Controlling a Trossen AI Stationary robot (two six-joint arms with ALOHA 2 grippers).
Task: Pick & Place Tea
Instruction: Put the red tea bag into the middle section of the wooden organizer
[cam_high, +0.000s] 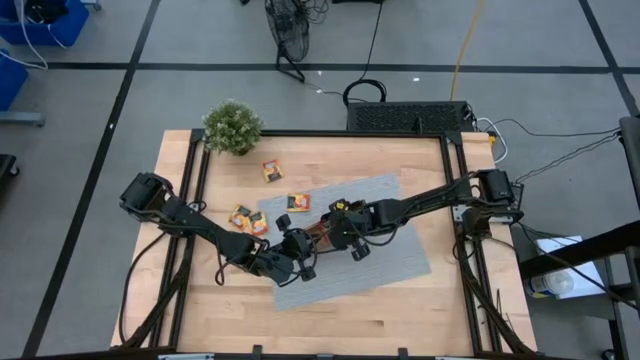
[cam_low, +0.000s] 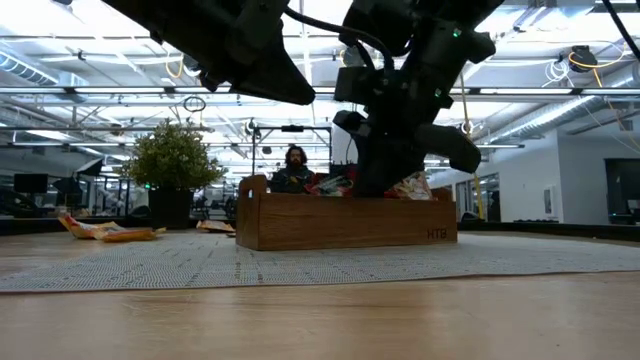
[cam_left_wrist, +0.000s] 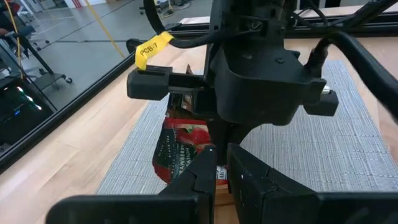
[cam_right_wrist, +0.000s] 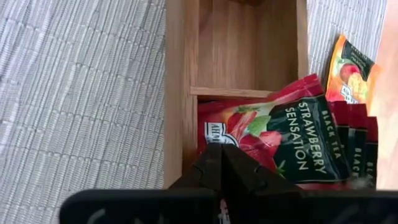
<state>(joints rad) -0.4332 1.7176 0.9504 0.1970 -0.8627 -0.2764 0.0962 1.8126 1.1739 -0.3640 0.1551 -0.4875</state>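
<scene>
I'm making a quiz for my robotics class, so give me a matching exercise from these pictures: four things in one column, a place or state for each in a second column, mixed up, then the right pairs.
Things:
1. potted plant
2. wooden tray
3. right gripper
4. strawberry tea sachet

Places or states:
A. lying in a compartment of the tray
B. shut, down in the tray at the sachets
C. at the table's far left corner
D. standing on the grey woven mat

Pairs: 1-C, 2-D, 3-B, 4-A
</scene>
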